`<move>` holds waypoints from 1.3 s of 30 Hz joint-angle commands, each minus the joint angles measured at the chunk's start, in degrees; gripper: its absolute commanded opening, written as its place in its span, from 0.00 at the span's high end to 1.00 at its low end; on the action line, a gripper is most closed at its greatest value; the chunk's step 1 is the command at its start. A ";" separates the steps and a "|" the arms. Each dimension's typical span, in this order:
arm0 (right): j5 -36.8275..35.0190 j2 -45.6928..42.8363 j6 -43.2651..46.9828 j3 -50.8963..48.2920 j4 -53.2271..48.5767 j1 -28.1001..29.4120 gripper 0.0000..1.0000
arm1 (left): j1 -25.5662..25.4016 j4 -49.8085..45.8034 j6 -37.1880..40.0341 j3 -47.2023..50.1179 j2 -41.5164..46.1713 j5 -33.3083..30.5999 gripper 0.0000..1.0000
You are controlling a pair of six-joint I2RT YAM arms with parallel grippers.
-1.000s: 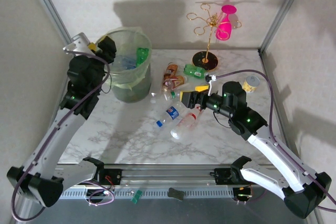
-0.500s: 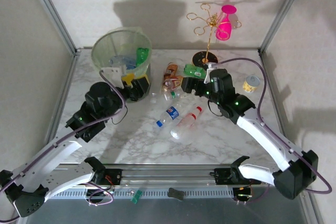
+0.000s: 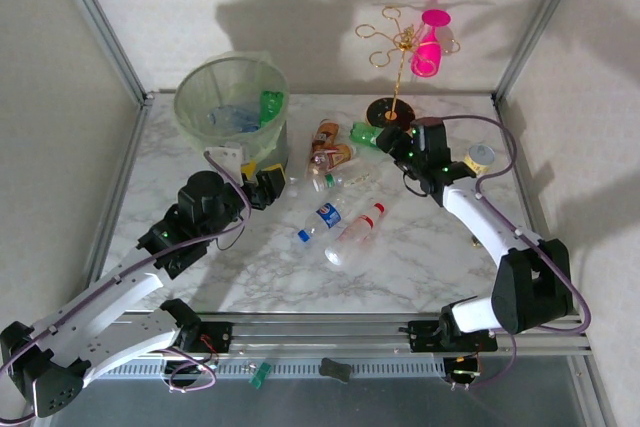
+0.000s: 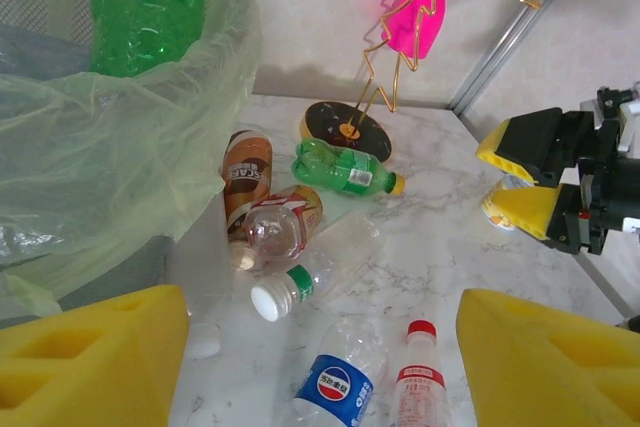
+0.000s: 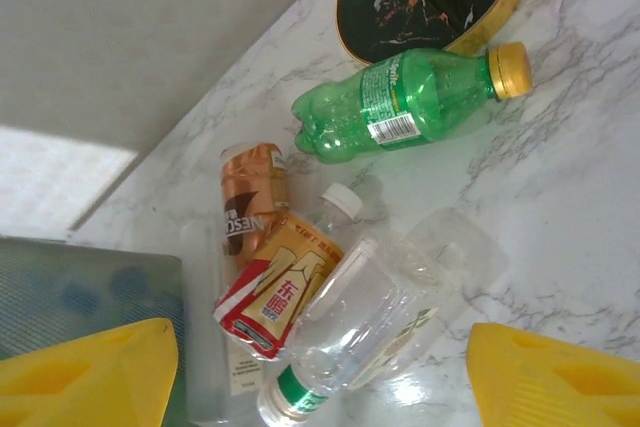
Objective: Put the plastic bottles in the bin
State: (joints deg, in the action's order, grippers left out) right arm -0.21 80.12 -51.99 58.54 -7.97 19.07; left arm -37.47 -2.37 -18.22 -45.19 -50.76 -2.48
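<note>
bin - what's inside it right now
Inside the bin, a green bottle stands against the right rim and a clear bluish bottle lies lower down. The cloudy liner hides the bottom.

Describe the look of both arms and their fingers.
The left arm and right arm match: white tubular links, bulky black joint housings with small green lights, and a purplish-grey cable looping along each. Each ends in a black gripper whose two fingers are chunky yellow pads with triangular recesses.
</note>
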 commanded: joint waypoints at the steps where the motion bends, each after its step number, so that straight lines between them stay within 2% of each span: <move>1: 0.26 0.84 -10.48 -2.26 5.12 -2.09 0.32 | -0.92 2.14 0.38 0.63 1.08 1.46 0.29; 3: 2.73 1.03 -15.40 -4.65 8.89 -3.64 0.34 | -1.27 2.57 0.51 1.02 1.53 1.58 0.29; 6: 1.42 1.79 -20.07 -5.76 10.08 -4.32 0.35 | -1.92 2.93 0.63 1.24 1.99 1.51 0.29; 11: 4.01 6.34 -27.50 -6.95 15.78 -6.65 0.35 | -2.95 2.99 1.15 1.42 2.32 0.98 0.29; 19: 3.99 16.07 -35.41 -3.69 20.15 -7.86 0.38 | -3.24 3.01 1.53 1.77 2.86 0.12 0.28; 22: 3.88 19.66 -36.88 -1.62 21.49 -8.47 0.37 | -3.38 3.16 1.78 1.94 3.03 0.02 0.28; 29: 3.96 25.84 -40.73 1.24 24.29 -9.96 0.27 | -3.48 3.32 2.05 2.11 3.13 -0.30 0.28; 39: 4.53 31.45 -43.60 5.63 22.71 -10.41 0.34 | -3.57 3.34 2.40 2.29 2.87 -0.51 0.28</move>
State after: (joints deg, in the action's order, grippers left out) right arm 4.58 109.84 -93.73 62.26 14.81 9.13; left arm -40.47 -0.71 -16.88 -43.24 -48.69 -2.35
